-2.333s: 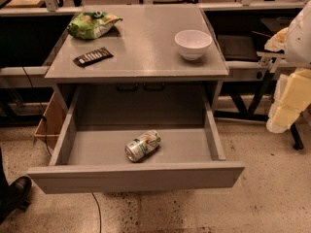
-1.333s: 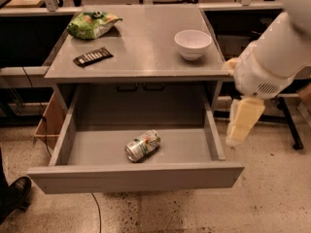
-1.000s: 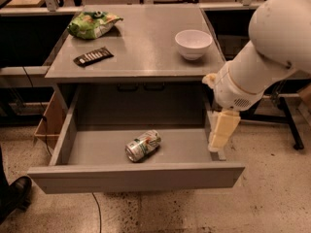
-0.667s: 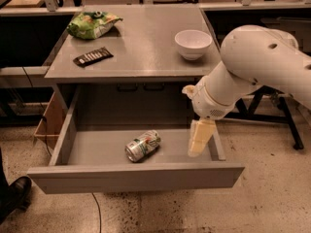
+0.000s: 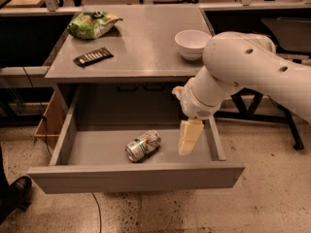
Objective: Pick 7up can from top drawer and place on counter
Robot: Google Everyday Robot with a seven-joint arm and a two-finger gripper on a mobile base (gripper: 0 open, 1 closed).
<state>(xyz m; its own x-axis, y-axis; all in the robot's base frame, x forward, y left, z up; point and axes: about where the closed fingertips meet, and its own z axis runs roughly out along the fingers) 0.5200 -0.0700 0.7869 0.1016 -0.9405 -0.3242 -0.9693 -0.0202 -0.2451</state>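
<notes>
The 7up can [image 5: 143, 145] lies on its side on the floor of the open top drawer [image 5: 136, 177], near the middle. The gripper [image 5: 188, 137] hangs from the white arm and points down over the right part of the drawer, a little to the right of the can and apart from it. It holds nothing that I can see. The counter [image 5: 141, 42] is the grey top of the cabinet above the drawer.
On the counter are a white bowl [image 5: 192, 43] at the right, a green snack bag [image 5: 92, 24] at the back left and a dark flat bar [image 5: 93, 57]. A cardboard box [image 5: 50, 121] stands left of the cabinet. A black shoe [image 5: 12, 194] is at lower left.
The arm has swung in from the right edge toward the left, bringing the gripper from beside the cabinet to above the drawer's right side, close to the can. The can has not moved.
</notes>
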